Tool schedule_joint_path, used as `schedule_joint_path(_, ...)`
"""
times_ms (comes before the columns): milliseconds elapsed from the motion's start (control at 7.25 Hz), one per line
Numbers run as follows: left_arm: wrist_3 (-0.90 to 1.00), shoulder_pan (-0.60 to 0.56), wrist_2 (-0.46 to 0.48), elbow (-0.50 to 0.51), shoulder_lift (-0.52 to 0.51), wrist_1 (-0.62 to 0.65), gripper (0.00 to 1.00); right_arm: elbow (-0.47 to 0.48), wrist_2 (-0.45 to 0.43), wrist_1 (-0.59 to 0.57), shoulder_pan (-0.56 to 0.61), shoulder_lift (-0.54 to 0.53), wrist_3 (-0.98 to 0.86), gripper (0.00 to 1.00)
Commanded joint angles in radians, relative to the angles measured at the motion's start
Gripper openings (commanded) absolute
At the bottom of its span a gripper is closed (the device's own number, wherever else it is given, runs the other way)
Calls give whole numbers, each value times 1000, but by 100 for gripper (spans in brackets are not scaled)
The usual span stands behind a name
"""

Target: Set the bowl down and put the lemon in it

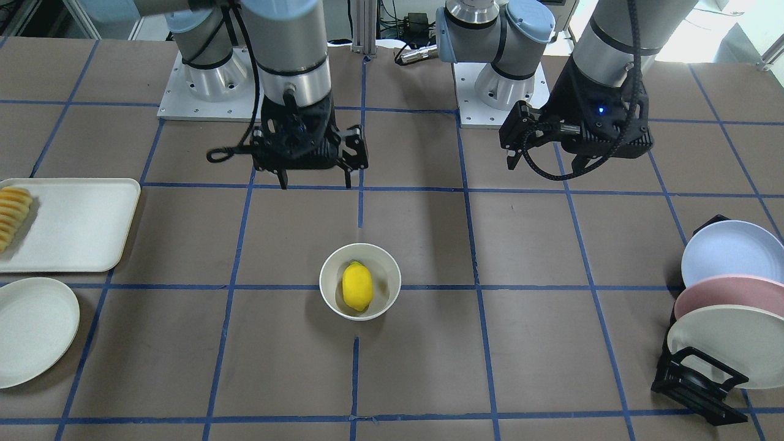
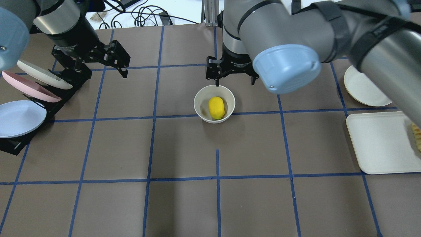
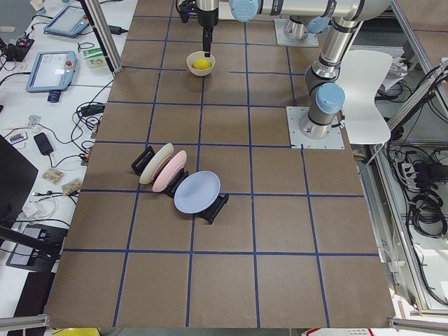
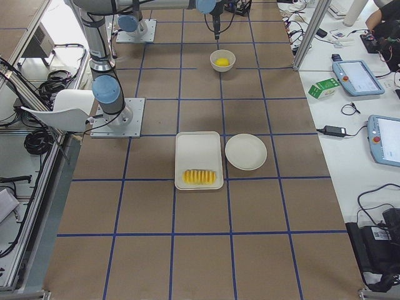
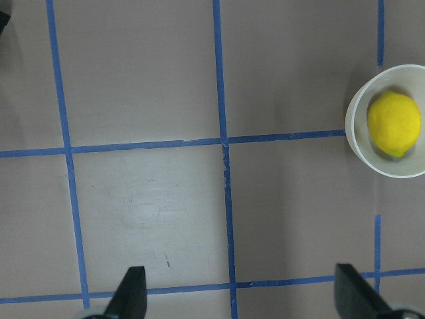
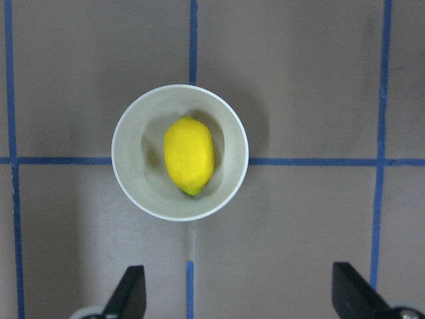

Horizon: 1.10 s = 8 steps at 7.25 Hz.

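And there it is: the lemon (image 1: 357, 286) lies in the bowl (image 1: 387, 274), and the bowl stands upright near mid-table on a blue tape line. By my read both steps of the task are done, bowl placed and lemon in.

The right gripper (image 6: 239, 296) hangs above the table just on the robot's side of the bowl. Its 2 fingers are spread wide, holding nothing and touching nothing. The left gripper (image 5: 240, 299) is off to the side, well apart from the bowl, also spread and empty.

What's next? Little, I'd say: a clean lift of the right arm up and away, fingers kept clear of the rim so the bowl isn't tipped.

Writing: there is a line of white print on the right gripper's body in the overhead view, too small to read. No brand or label on the bowl or lemon.
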Motion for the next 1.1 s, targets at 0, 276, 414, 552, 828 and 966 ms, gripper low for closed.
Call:
schedule_joint_path(0, 0, 0, -1, 0, 0, 0, 100, -29, 9, 90, -78, -76, -18, 100)
schedule_joint_path(276, 0, -1, -3, 0, -8, 0, 100, -73, -1, 197, -184, -78, -176, 100)
schedule_joint_path(414, 0, -1, -3, 0, 1, -3, 100, -78, 2, 222, -244, -84, -264, 100)
schedule_joint_path(552, 0, 0, -3, 1, 2, -3, 100, -77, 8, 227, -257, -87, -279, 100)
schedule_joint_path(828, 0, -1, -3, 1, 0, -1, 100, -71, 14, 227, -258, -87, -280, 100)
schedule_joint_path(966, 0, -1, -4, 2, 0, -1, 100, -68, 16, 225, -258, -87, -282, 100)
